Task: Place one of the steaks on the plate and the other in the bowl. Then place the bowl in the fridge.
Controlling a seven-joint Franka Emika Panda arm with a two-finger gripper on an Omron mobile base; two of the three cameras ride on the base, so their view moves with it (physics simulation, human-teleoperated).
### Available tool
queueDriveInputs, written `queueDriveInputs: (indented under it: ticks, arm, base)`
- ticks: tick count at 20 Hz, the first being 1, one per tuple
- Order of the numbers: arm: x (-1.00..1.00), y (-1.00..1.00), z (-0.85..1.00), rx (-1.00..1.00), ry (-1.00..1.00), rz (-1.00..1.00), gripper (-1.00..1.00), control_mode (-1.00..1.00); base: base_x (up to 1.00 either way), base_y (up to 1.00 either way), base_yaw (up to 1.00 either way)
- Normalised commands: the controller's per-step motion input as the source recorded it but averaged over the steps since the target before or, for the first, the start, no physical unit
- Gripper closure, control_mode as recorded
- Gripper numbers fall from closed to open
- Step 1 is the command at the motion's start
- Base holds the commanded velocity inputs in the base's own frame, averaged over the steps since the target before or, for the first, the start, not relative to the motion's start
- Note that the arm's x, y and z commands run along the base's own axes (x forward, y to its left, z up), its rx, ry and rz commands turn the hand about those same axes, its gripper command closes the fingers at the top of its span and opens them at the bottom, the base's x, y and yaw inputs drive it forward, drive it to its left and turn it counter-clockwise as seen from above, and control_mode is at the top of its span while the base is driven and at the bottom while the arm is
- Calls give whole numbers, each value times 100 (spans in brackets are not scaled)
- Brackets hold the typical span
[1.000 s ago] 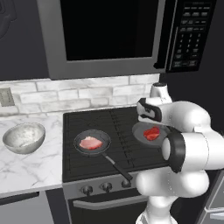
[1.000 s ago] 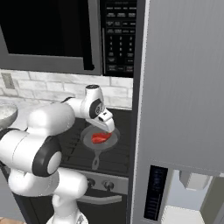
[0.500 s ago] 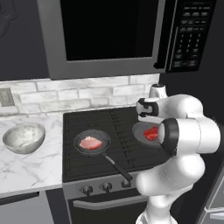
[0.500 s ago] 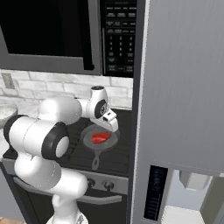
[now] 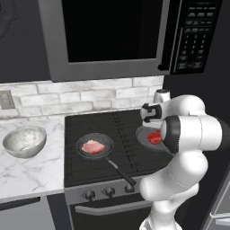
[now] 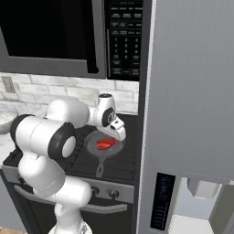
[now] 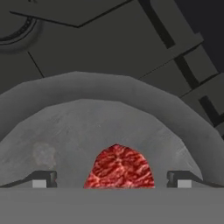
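Note:
The deep red steak (image 7: 119,168) lies in a dark grey frying pan (image 7: 109,113) on the stove's right side; this steak (image 6: 105,143) (image 5: 154,137) also shows in both base views. My gripper (image 7: 113,180) hovers just above it, open, its tips standing wide to either side of the meat and holding nothing. In the right base view the gripper (image 6: 119,133) hangs over the pan. The pale pink steak (image 5: 93,146) rests in a second pan (image 5: 95,150) on the stove's left. The silvery bowl (image 5: 24,141) sits on the marble counter at the left. The plate is out of view. The fridge (image 6: 192,91) stands right of the stove.
A microwave (image 5: 112,36) hangs low over the stove. The left pan's long handle (image 5: 120,170) points at the stove's front edge. The fridge's steel side (image 6: 145,100) rises close beside the right pan. A brick backsplash (image 5: 67,96) closes the rear.
The arm's elbow has swung round and the hand has crept slightly down and right over the red steak's pan. The jaws stay open; steaks, pans and bowl have not moved.

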Motion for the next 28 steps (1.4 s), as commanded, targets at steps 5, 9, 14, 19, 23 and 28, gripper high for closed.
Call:
queueDriveInputs:
  ticks: [5,9,14,19,23,28]
  arm:
    - [0,0,-15,0,0,0,-100,-100]
    - [0,0,-18,0,0,0,-100,-100]
    - [0,0,-14,0,0,0,-100,-100]
    - [0,0,-16,0,0,0,100,-100]
    - [0,0,-15,0,0,0,100,-100]
    - [0,0,-11,0,0,0,100,-100]
  base:
    - [0,0,0]
    - [0,0,0]
    - [0,0,0]
    - [0,0,0]
    - [0,0,0]
    - [0,0,0]
